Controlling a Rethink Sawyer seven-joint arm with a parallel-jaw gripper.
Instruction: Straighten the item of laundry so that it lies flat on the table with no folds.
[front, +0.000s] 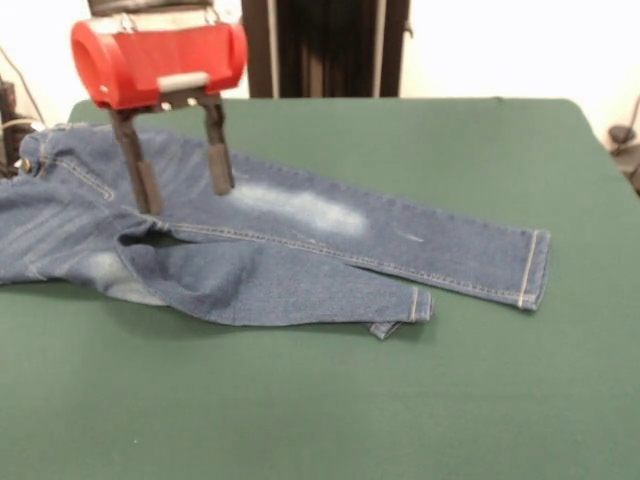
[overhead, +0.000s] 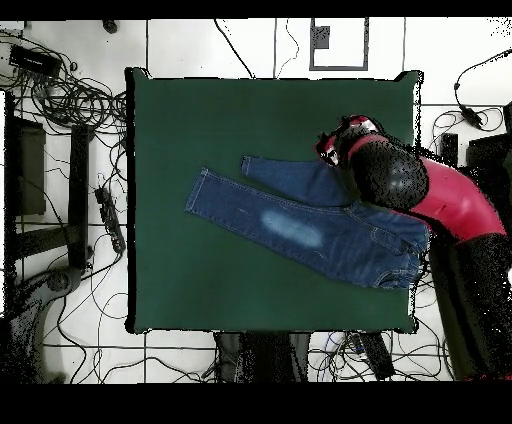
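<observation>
- Jeans (front: 300, 240) lie on the green desk (front: 330, 400), spread from the waist at the desk's left edge in the front view toward the right side.
- Overhead, jeans (overhead: 300, 225) stretch past the middle of the desk (overhead: 200, 130) into its left half, waist at the right edge, leg ends pointing left.
- One leg lies long and mostly flat, with a faded whitish patch midway and its hem well short of the desk's edge.
- The other leg is shorter in outline, bunched and creased near the crotch, with its hem corner turned under.
- The two legs touch along most of their length and part near the hems and near the crotch.
- Orange-tan stitching shows along the seams and hems.
- Hand (front: 178, 190): red body, two dark fingers (front: 219, 165) pointing down, spread apart with nothing between them.
- Fingertips are over the upper thigh near the crotch; one seems to touch the denim, contact not certain.
- Overhead, the arm (overhead: 440, 195) comes in across the desk's right edge and hides part of the waist.
</observation>
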